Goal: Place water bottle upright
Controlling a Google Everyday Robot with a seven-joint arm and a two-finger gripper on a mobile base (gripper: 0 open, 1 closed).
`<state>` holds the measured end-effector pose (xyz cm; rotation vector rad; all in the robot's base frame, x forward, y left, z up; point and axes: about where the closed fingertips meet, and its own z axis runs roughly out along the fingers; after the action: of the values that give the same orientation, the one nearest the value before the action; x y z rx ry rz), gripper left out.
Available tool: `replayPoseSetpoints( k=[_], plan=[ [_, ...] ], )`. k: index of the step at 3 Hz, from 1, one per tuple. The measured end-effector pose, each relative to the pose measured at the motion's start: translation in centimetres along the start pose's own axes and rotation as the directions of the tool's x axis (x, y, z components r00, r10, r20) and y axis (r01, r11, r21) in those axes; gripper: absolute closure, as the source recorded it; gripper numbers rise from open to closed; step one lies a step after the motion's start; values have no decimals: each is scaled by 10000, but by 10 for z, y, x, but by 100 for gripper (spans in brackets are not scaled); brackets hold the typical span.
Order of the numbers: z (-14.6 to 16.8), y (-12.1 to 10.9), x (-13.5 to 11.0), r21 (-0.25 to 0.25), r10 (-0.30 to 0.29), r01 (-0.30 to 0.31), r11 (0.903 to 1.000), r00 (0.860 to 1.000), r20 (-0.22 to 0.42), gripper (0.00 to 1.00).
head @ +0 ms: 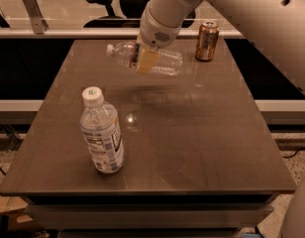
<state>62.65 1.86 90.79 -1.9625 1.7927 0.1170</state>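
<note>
The water bottle point(165, 62) is slim, clear and ribbed, with a small pale cap pointing left. It lies nearly level in the air above the far part of the dark table point(192, 133). My gripper point(145, 58) reaches down from the white arm and is shut on the bottle around its middle, with a tan finger pad across it. The label band is hidden behind the finger.
A wider clear bottle point(102, 133) with a big white cap and white-blue label stands upright at the front left. A bronze can point(207, 40) stands at the far right of the table. A railing and an office chair are behind the table.
</note>
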Motion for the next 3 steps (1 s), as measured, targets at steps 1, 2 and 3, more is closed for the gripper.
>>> replayPoseSetpoints(
  k=[1,2,3],
  plan=[
    [-7,-4,-21,155,-653,638,9978,9890,1326,100],
    [-11,-5,-42,209,-954,932,9954,9602,2626,100],
    [-9,-3,-59,-180,-669,779,9968,9357,3463,100]
  ],
)
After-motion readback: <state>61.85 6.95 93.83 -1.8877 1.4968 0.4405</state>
